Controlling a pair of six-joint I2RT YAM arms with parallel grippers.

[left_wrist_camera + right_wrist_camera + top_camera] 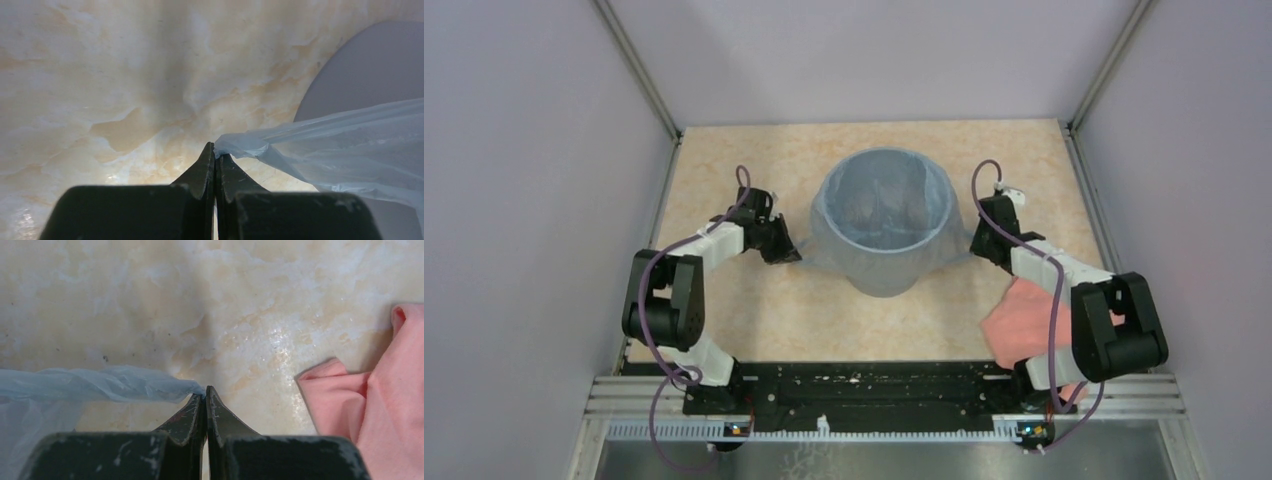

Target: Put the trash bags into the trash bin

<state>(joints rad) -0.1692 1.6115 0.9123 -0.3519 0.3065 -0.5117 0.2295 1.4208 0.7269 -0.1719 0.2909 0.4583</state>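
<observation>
Jaws clenched, the left gripper (215, 149) is pinching the trash bag (340, 145) at nine o'clock of the trash bin (360, 65), the right gripper (204, 390) at three.

surface: beige and cream marbled top (754, 320), kinda glossy, runs under the left tool (789, 252) and the right tool (976, 240)
walls: plain pale lilac-grey panels (524, 150), one outboard of each tool, one across the far side
metal struts: silvery (639, 70), slanting up at both far corners
metal rail: ribbed (624, 395), along the near edge behind the tools
light: soft, even; small glare patch (277, 337) just ahead of the right tool
</observation>
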